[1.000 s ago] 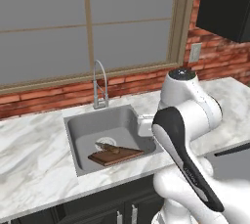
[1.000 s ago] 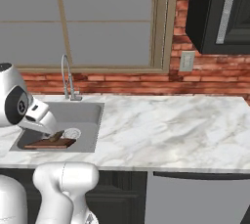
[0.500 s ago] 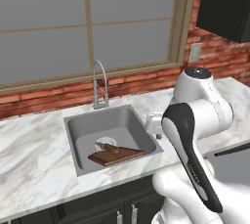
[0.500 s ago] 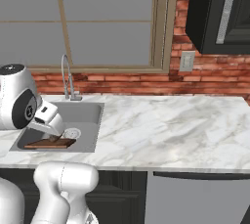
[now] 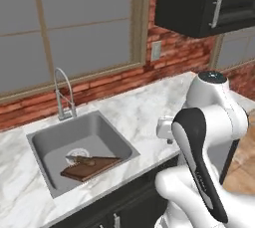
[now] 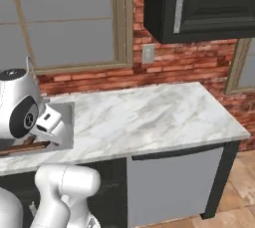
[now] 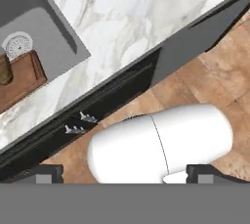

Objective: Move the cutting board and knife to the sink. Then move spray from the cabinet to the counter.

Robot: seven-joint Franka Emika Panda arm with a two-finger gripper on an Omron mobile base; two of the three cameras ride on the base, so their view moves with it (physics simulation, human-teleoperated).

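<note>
While my arm hangs over the near edge of the counter [image 6: 149, 112], I see the cutting board [image 5: 89, 168] lying flat in the sink [image 5: 107, 132], toward its near side, with the knife [image 5: 82, 161] resting on top of it, brown handle to the right of the blade. The round drain [image 5: 77, 153] sits just beyond the board. From the left base view, the arched faucet [image 5: 63, 95] stands at the far rim of the sink, against the brick wall [image 5: 169, 55]. In the hand view I get a corner of the board [image 7: 22, 78] and the butt of the knife handle [image 7: 5, 69] at the left edge, with the drain [image 7: 17, 46] next to them.

My gripper [image 7: 124, 174] is spread wide, its two dark tips far apart at the bottom of the hand view, pinching nothing. It looks down past the counter edge at the dark cabinet fronts and the tiled floor [image 7: 195, 76].

Up on the wall to the right of the window [image 6: 64, 18], the black cabinet [image 6: 209, 3] hangs with its long silver handle [image 6: 178, 4] upright on the door. I cannot see any spray bottle; the cabinet's inside is not visible to me from these angles. A white outlet [image 6: 148, 53] sits on the brick below the cabinet's left end.
</note>
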